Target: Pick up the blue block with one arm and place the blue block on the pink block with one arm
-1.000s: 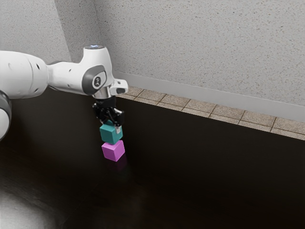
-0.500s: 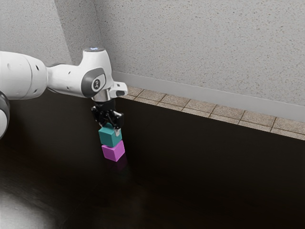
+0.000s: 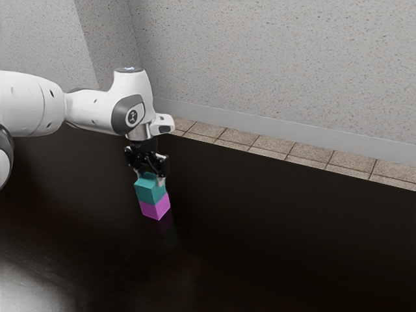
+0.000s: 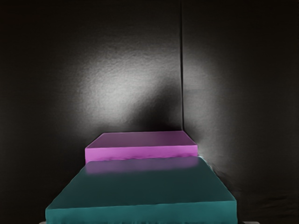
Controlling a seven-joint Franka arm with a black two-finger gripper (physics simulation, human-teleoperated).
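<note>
The gripper (image 3: 149, 172) pointed straight down, and its black fingers were clamped on the upper part of the blue block (image 3: 149, 190), one on each side, set only as wide as the block itself. That block looked more teal than blue. In the wrist view it sat right under the hand, its top face (image 4: 140, 196) broad and close. Directly beneath it was the pink block (image 3: 155, 208), and the two appeared to be touching, stacked nearly square. From the hand's camera, a strip of the pink block (image 4: 140, 145) peeked out past the teal edge. Under the pair lay the dark table (image 3: 260, 227), with a pale sheen on it near the blocks (image 4: 117, 84). Above the gripper the white arm (image 3: 78, 110) ran back horizontally. Far beyond the hand ran a tiled floor strip (image 3: 292, 153) and a speckled grey wall (image 3: 279, 58).
</note>
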